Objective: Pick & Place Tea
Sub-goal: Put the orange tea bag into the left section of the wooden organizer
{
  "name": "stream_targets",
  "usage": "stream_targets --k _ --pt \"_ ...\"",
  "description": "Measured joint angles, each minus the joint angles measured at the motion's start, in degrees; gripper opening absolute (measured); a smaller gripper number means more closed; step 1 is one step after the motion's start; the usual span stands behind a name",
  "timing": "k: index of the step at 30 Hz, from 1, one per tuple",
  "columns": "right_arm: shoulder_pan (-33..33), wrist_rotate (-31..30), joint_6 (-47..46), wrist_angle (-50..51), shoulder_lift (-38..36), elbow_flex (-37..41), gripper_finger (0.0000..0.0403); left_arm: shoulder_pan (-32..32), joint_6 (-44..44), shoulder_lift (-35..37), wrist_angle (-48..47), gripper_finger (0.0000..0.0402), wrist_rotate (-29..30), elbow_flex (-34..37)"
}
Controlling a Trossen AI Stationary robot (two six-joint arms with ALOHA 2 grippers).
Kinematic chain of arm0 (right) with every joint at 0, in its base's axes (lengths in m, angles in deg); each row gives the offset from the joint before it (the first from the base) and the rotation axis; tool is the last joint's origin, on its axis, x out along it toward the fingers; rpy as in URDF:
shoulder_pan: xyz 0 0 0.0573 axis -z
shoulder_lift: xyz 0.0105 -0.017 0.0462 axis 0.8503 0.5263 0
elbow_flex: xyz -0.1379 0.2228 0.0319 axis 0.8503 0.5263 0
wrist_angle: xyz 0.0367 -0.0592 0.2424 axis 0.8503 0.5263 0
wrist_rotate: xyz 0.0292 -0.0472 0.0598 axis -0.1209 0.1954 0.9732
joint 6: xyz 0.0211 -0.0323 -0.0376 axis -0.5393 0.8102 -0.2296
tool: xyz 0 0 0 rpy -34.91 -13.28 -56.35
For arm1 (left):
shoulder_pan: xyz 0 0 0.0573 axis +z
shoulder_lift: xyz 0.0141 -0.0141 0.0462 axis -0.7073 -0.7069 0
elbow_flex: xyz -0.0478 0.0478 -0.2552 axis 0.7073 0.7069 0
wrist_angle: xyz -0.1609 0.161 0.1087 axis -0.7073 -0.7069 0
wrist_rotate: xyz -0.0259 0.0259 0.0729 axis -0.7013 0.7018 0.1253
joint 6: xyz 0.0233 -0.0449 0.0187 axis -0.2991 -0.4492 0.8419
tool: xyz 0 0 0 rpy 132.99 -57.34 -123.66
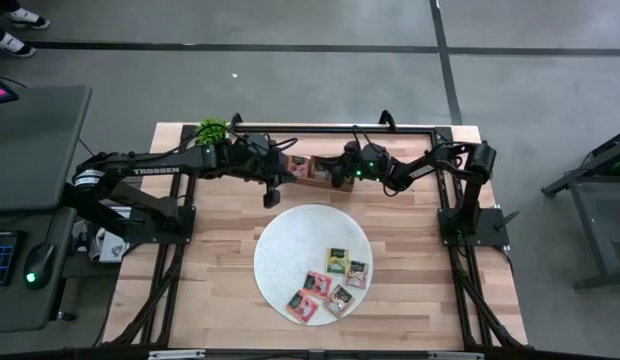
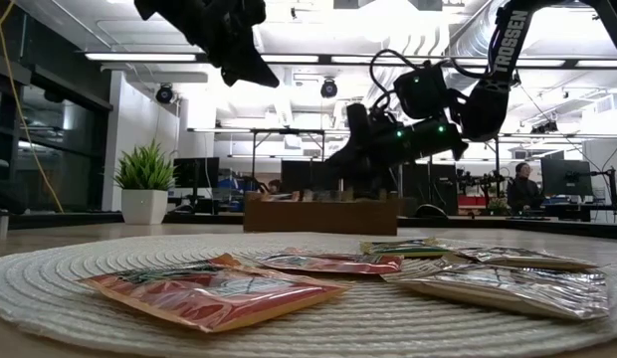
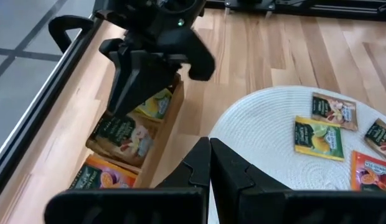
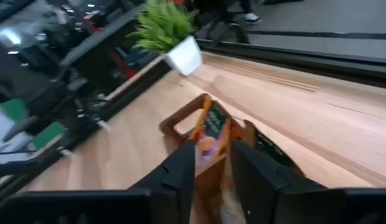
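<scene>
While the counter (image 1: 210, 290) carries a round white mat (image 1: 280, 240) in its middle and a wooden tray (image 1: 312, 185) at its far edge, five tea packets (image 1: 330, 280) lie flat on the mat's near right part, and more packets (image 3: 121, 134) stand in the tray. The right hand (image 4: 211, 165) hangs directly over the tray with its fingers (image 4: 180, 171) slightly parted above the packets there, holding nothing. The left hand (image 3: 210, 162) is pressed closed and empty, near the tray's left end above the mat's far edge.
</scene>
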Motion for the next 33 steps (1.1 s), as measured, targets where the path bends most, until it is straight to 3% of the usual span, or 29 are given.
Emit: stream_targets --k 6,17,26,33 --pt "0.0 1.23 1.93 1.38 -2.51 0.0 0.0119 0.01 0.01 0.0 0.02 0.0001 0.34 0.0" --pt "0.09 0.65 11.41 17.23 -13.34 0.0 0.0119 0.12 0.04 0.0 1.69 0.0001 0.62 -0.01" --pt "-1.46 0.95 19.94 38.21 -30.59 0.0 0.0119 0.12 0.2 0.0 2.22 0.0001 0.56 -0.09" --pt "-6.33 -0.3 20.15 55.12 -44.89 0.0 0.0119 -2.35 -0.69 -0.06 2.87 0.0001 0.4 3.31"
